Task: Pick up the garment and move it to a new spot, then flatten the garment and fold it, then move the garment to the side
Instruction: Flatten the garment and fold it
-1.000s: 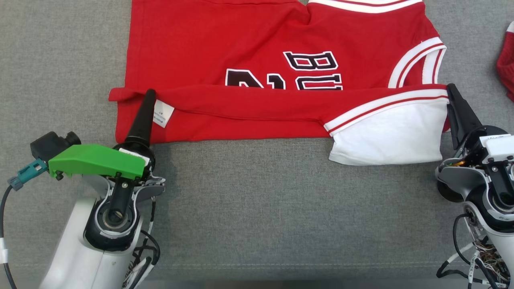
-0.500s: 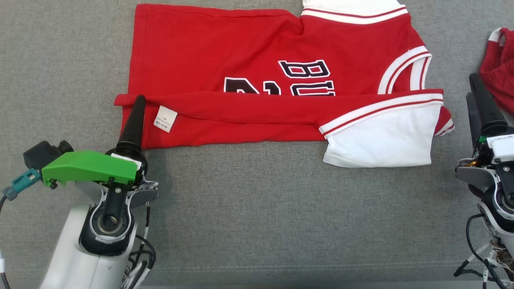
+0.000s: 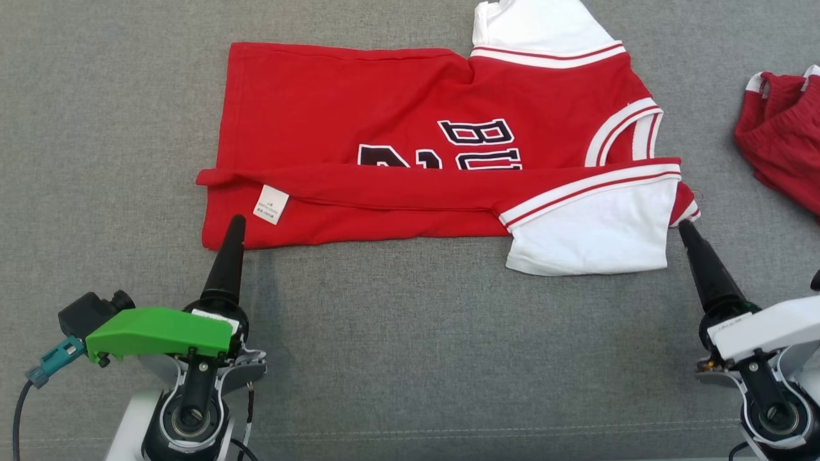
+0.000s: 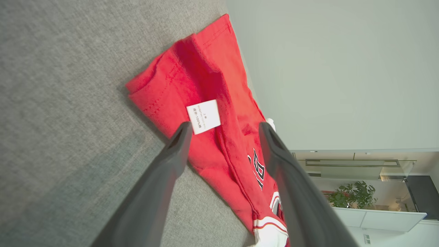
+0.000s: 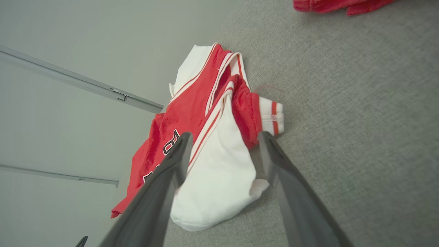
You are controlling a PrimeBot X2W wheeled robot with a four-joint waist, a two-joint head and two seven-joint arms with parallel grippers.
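left gripper (image 3: 236, 224): jaws wide apart, holding nothing. Tip sits just off the jersey's (image 3: 384, 96) near-left corner. A second ago that finger lay across the folded hem, so you've backed it off.
care label (image 3: 271, 205): face up on the fold band, just beyond the left tip.
jersey: flat on the grey surface (image 3: 410, 346), near long edge turned up over the lettering. The band runs from the hem to the white sleeve (image 3: 596, 237).
right gripper (image 3: 684, 225): spread wide, empty, just beside the jersey's near-right corner. A second ago it was pinched at that end of the fold, so you've let go.
other red garment (image 3: 778, 153): well right of the jersey.
camera: the head view tilted; the jersey's drift in frame isn't real motion.
read: first fold is down and lying flat unaided. You still owe a cross fold, then the move aside.
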